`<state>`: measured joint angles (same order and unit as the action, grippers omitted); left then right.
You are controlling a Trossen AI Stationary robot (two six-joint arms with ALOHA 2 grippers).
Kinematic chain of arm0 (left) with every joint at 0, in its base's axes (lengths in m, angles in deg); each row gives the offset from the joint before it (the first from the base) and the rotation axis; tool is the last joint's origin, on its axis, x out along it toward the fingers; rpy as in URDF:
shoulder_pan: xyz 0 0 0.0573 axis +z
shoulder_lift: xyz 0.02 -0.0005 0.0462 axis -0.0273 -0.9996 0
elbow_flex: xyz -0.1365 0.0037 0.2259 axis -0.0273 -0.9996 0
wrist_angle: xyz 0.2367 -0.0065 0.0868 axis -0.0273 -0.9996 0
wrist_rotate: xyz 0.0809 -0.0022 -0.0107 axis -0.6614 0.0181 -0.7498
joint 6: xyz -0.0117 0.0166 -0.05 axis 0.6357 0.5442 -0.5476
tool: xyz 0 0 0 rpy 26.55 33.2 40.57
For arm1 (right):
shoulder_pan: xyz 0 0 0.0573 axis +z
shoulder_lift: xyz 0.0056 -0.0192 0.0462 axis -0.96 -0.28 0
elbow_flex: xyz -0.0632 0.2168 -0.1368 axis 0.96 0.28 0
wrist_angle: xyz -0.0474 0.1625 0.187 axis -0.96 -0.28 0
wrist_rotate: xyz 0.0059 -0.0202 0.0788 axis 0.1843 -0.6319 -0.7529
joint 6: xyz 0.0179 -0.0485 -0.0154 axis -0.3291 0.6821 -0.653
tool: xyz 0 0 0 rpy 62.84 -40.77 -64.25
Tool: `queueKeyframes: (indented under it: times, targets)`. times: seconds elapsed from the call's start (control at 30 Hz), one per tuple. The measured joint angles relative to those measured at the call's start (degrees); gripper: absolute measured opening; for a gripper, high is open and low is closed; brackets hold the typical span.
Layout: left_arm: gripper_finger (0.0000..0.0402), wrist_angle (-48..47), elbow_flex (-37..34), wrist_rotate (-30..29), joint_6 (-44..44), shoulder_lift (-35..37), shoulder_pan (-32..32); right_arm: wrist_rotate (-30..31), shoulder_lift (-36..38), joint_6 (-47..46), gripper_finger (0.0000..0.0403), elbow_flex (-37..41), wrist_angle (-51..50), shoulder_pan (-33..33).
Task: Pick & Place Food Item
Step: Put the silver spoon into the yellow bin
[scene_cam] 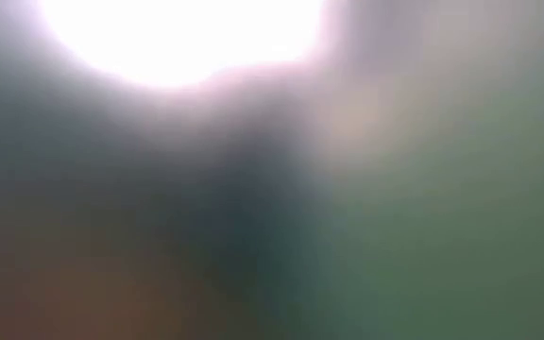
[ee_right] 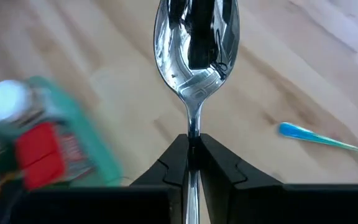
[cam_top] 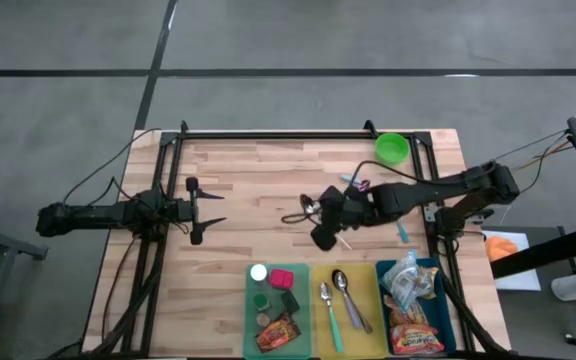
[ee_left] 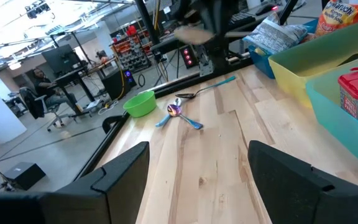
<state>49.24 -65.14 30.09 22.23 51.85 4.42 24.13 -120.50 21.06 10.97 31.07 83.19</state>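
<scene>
One metal spoon (ee_right: 193,56) sits clamped by its thin handle between the fingers of the right end effector (ee_right: 193,163), the bowl pointing forward past the fingertips and hanging above the wooden counter (cam_top: 248,190) near its middle (the task speaks of a food item, but what this arm carries is cutlery). The spoon looks stiff, light and smooth, so I judge it can pivot or slide in a narrow pinch; a hold on the flat of the handle close to the neck, as here, should keep the bowl from swinging. Just past the spoon, in the right wrist view, a blurred teal tray (ee_right: 79,134) with a red tin (ee_right: 39,152) and a white-capped jar (ee_right: 5,101) shows to one side, and a blue-handled utensil (ee_right: 325,140) lies on the boards to the other. From above, the teal tray, a yellow tray (cam_top: 340,312) with two spoons, and a blue tray (cam_top: 438,318) of crinkly snack bags stand in a row at the counter's near edge. The bags would be soft and light, best taken by a folded edge rather than squeezed across the middle. Farther off, the left end effector (cam_top: 196,212) waits over the counter's left side with its fingers apart and nothing between them. At the far corner sits a green bowl (cam_top: 392,148). The low view shows only glare.
</scene>
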Motion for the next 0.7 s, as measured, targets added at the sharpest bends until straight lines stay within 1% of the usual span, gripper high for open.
queueKeyframes:
  times: [0.13, 0.27, 0.5, 0.6, 0.7]
  targets:
    - [0.0275, 0.0, 0.0, 0.0, 0.0, 0.0, 0.0, 0.0, 0.0, -2.7, 0.0024, -1.3, 0.0, 4.2]
    - [0.0275, 0.0, 0.0, 0.0, 0.0, 0.0, 0.0, 0.4, 0.0, -8.6, 0.0024, -0.9, 0.2, 8.6]
    - [0.0275, 0.0, 0.0, 0.0, 0.0, 0.0, 0.0, 6.2, -1.3, -23.1, 0.0024, 1.0, 5.4, 17.9]
    - [0.0275, 0.0, 0.0, 0.0, 0.0, 0.0, 0.0, 9.1, -2.8, -30.3, 0.0024, 1.1, 4.8, 21.8]
    - [0.0275, 0.0, 0.0, 0.0, 0.0, -0.2, 0.0, 9.6, -4.8, -38.5, 0.0024, 1.2, 4.4, 25.0]
